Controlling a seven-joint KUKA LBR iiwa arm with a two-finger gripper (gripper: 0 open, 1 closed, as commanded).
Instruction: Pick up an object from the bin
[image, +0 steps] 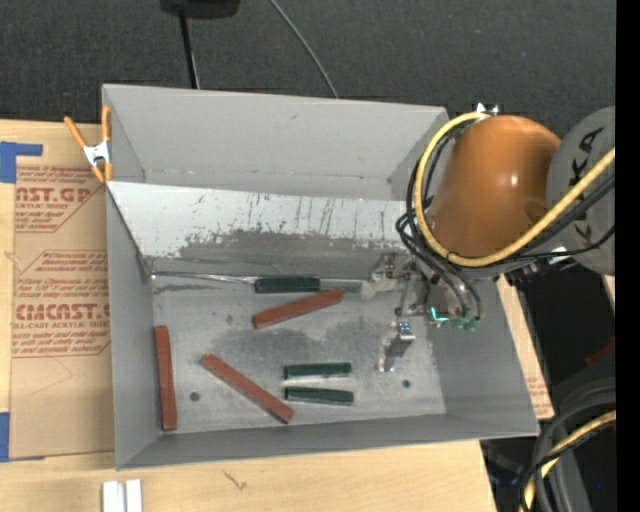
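**Front green bar (319, 396) and its twin lie just left of the gripper (396, 352)**

Nearest the front wall of the grey bin (270, 140), the front green bar lies flat, a short dark strip running almost left to right across the floor. Just beside its left end (touching or not, I cannot tell) is the lower tip of a slanted red-brown bar (247, 388), which runs from there back and to the left. Further left, a left red-brown bar (165, 378) lies along the foot of the left wall, pointing front to back.

Just behind the front green bar lies the second green bar (317, 371). It is parallel to the first and apart from it, with the same dark colour and much the same length. To its right, near but not touching, the gripper hangs low over a bare patch of scratched floor on the bin's right side. No bar shows in it, and I cannot tell whether it is open or closed.

Beyond, toward the middle of the floor, a middle red-brown bar (297, 309) lies tilted, its right end further back. Just behind its left end, a back green bar (287, 285) lies along the foot of the rear wall. Farthest off, above the gripper, sit the arm's rounded orange cover (495, 185) and the yellow and black cables (425, 170) looped round it.
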